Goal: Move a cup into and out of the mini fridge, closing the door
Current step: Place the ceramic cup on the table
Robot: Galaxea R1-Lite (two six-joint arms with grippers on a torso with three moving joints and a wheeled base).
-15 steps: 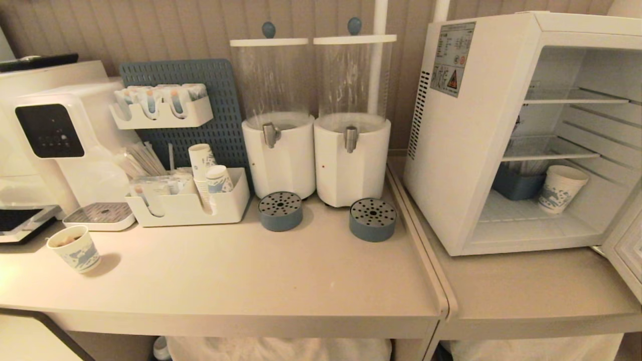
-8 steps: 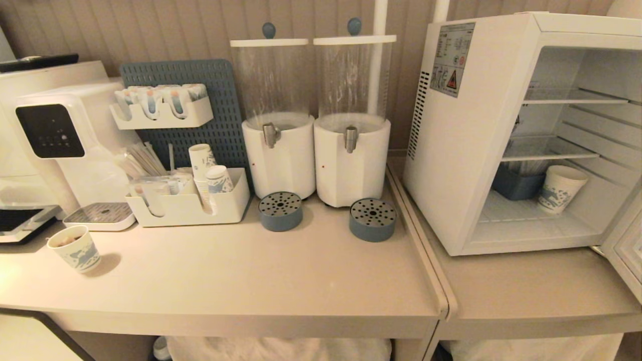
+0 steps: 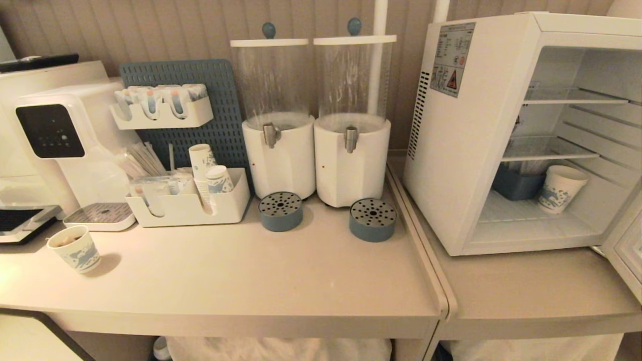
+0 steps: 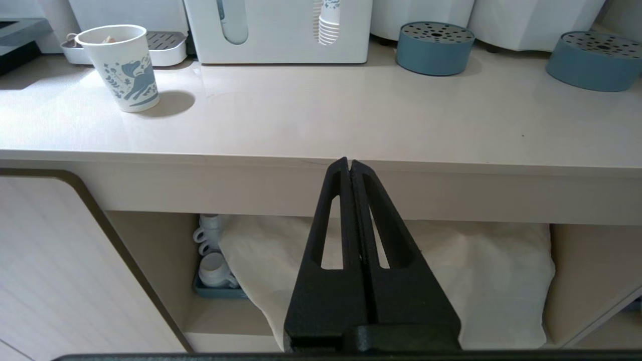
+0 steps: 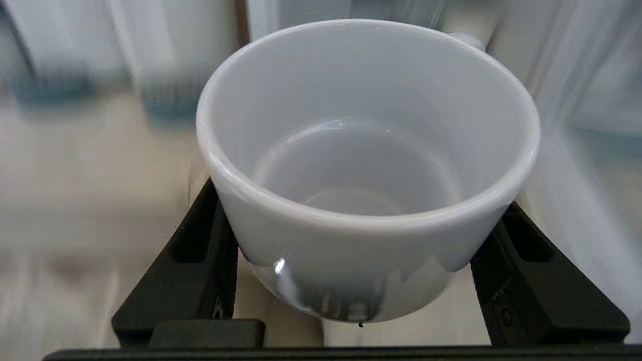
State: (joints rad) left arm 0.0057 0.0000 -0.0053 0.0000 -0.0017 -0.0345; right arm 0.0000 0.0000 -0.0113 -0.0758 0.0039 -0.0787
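The cup (image 5: 366,150), squat and plain white, fills the right wrist view, and my right gripper (image 5: 361,210) is shut on it with a black finger (image 5: 210,240) against each side. Its surroundings there are smeared. In the head view the mini fridge (image 3: 466,150) stands at the right of the counter with its interior exposed. The door (image 3: 627,245) is swung out at the right edge. Neither arm shows in the head view. My left gripper (image 4: 349,163) is shut and empty, in front of the counter's front edge.
Inside the fridge are a blue-printed paper cup (image 3: 559,188) and a blue bin (image 3: 516,184). Another printed paper cup (image 3: 75,248) stands at the counter's left. Two drink dispensers (image 3: 311,150), blue drip trays (image 3: 372,219) and an organizer (image 3: 188,205) line the back.
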